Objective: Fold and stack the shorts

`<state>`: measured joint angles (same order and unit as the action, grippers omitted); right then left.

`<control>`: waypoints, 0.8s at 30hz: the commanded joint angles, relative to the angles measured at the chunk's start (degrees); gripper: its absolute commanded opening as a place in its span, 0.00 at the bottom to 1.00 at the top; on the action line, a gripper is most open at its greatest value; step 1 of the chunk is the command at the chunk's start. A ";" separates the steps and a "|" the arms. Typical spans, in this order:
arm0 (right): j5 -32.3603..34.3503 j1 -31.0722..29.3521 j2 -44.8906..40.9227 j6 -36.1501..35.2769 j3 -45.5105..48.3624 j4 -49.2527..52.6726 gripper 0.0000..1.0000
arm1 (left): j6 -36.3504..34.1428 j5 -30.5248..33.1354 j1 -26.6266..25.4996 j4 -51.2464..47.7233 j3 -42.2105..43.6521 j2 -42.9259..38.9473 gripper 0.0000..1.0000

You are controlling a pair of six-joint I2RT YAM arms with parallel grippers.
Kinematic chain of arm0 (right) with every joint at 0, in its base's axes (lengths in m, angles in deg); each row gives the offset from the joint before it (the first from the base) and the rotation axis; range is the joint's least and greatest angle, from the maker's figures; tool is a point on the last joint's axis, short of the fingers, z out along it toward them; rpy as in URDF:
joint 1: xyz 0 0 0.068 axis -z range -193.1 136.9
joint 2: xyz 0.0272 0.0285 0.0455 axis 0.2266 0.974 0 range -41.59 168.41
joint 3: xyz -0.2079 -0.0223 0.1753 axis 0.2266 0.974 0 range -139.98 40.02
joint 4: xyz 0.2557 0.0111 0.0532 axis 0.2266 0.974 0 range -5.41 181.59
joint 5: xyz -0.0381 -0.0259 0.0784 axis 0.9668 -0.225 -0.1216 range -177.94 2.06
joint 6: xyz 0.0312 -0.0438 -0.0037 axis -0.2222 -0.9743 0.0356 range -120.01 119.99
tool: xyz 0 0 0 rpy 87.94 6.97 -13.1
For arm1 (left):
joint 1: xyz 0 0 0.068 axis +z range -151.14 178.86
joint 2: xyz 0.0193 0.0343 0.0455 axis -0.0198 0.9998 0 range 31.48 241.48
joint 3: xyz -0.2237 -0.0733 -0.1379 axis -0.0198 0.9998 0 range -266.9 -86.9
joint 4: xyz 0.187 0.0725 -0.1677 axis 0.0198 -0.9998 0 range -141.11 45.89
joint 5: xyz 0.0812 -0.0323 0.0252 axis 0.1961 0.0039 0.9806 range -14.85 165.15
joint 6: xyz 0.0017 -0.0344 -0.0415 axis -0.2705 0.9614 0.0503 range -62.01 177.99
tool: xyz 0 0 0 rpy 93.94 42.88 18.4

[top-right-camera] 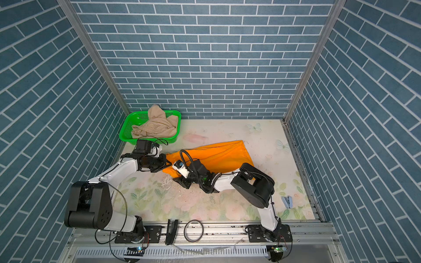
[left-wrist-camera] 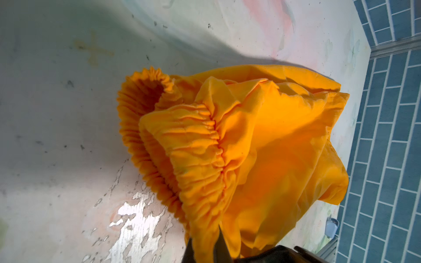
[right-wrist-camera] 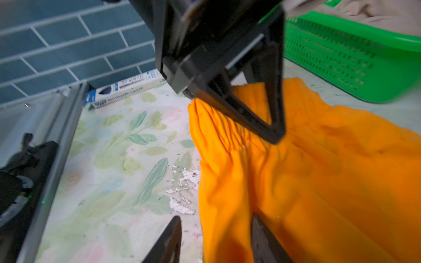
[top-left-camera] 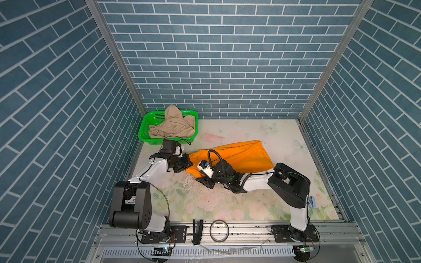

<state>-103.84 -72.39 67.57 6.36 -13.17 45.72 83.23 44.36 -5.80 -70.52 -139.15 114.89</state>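
Note:
The orange shorts (top-left-camera: 241, 157) (top-right-camera: 218, 154) lie mid-table, gathered waistband toward the left. My left gripper (top-left-camera: 190, 161) (top-right-camera: 169, 162) is shut on the waistband toward its near end; in the left wrist view the cloth (left-wrist-camera: 273, 136) is pinched at my left gripper (left-wrist-camera: 205, 239). My right gripper (top-left-camera: 201, 181) (top-right-camera: 180, 181) sits at the waistband's near corner, open. In the right wrist view the edge of the orange shorts (right-wrist-camera: 319, 182) runs between the spread fingers of my right gripper (right-wrist-camera: 216, 218). The beige shorts (top-left-camera: 173, 125) (top-right-camera: 157, 125) lie crumpled in the green basket (top-left-camera: 144, 131) (top-right-camera: 125, 129).
The basket stands in the back left corner against the brick walls. A tape ring (top-left-camera: 219, 230) and a black tool (top-left-camera: 197, 231) lie on the front rail. A small blue object (top-right-camera: 287, 202) sits near the right edge. A printed box (right-wrist-camera: 127, 90) lies by the left rail.

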 commanded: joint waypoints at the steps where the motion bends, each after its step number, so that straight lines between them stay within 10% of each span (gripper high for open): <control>1: -2.01 5.41 -8.25 10.26 6.50 -6.03 0.49 | -5.86 2.10 -0.34 -11.57 -5.30 -1.88 0.00; 13: -3.53 14.51 -19.91 1.72 5.94 29.21 0.00 | -16.27 6.53 -0.34 -31.49 -25.48 1.21 0.00; 24: -14.42 6.41 -0.02 3.28 -2.50 29.19 0.00 | -17.96 6.92 -2.13 -34.58 -34.91 6.30 0.00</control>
<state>-114.53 -64.10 65.04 10.07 -12.85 73.98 66.66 50.79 -6.74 -102.70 -171.91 120.69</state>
